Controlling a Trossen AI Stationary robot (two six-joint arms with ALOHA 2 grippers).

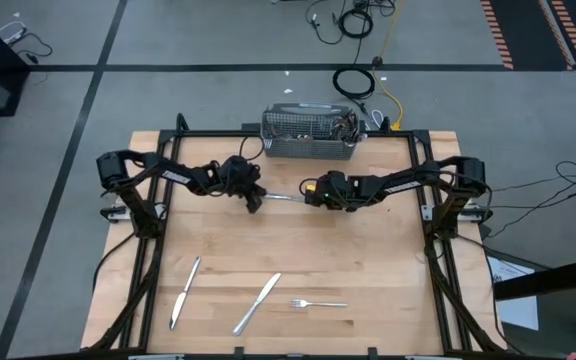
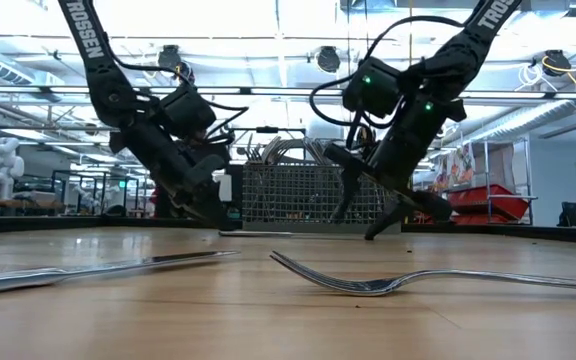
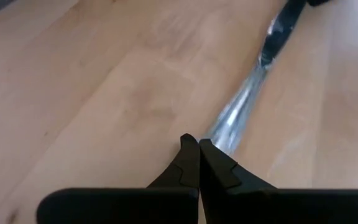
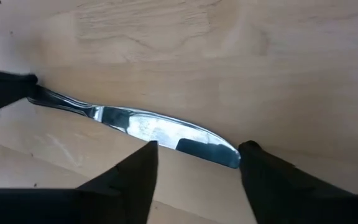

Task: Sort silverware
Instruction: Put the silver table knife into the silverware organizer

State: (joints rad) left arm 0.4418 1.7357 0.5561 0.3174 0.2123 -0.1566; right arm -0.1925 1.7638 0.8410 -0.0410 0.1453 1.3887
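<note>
In the middle of the desk: I hold one knife [image 1: 286,197] between my two hands, just in front of the wire basket [image 1: 308,135].
My left hand: my left hand [image 1: 255,199] is pinched shut on the handle end of the knife, and the knife sticks out flat above the wood.
My right hand: my right hand [image 4: 194,155] is open, with one finger on each side of the blade. It is not squeezing yet, as far as I can see.
Step now: I think I am passing the knife from my left hand to my right hand.
Done so far: two knives lie side by side near the front of the desk [image 1: 388,260], a left one [image 1: 185,292] and a right one [image 1: 257,302]. A fork [image 1: 318,303] lies just beside the right one. I guess these are already sorted out.
Still to do: more silverware [image 1: 345,125] sits at one end of the basket. I cannot count it. The knife in my hands also needs a place.
How far: I think I am still near the start, with most of the job left.
</note>
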